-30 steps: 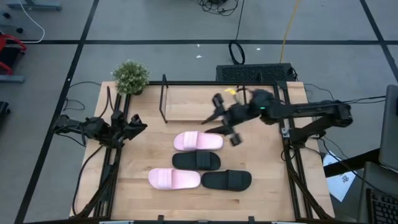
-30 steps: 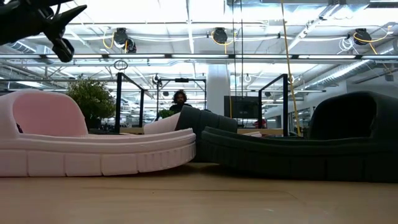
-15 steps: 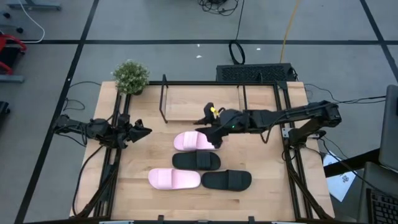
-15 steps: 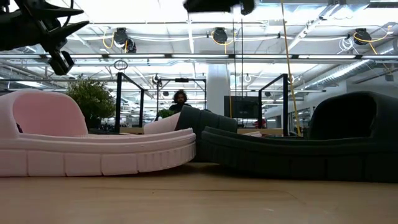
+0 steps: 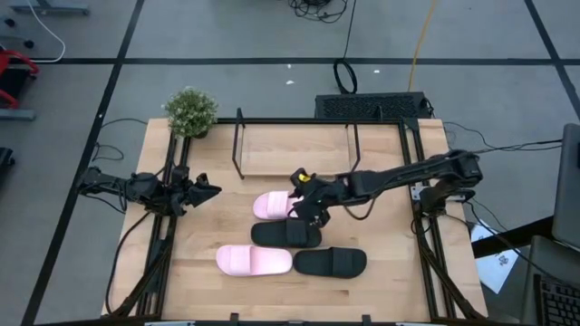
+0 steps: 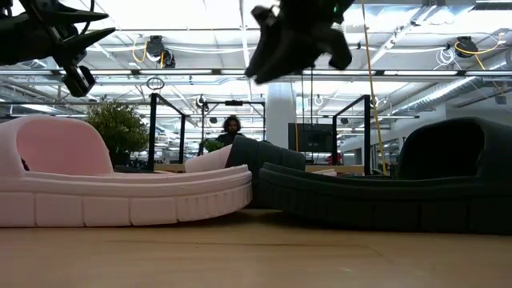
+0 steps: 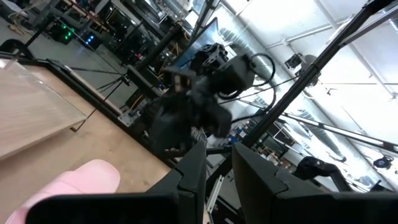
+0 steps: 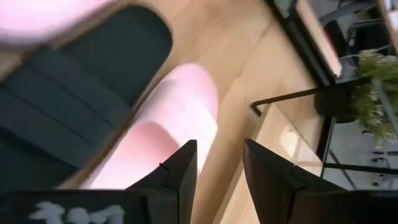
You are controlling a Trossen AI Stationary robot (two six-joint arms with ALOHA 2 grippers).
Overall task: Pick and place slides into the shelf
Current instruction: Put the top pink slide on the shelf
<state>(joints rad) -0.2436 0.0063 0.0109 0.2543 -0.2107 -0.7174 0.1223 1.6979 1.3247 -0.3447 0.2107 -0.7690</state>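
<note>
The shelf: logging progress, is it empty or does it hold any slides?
Empty. The shelf shows only its bare board; all four slides lie on the table in front.

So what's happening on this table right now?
A two-armed robot is putting slides onto a shelf, and none are on it yet. All four lie on the table: two pink slides and two black slides. The right gripper is stretched out over the pink slide nearest the shelf, fingers open, holding nothing. The left gripper waits at the table's left edge.
</note>
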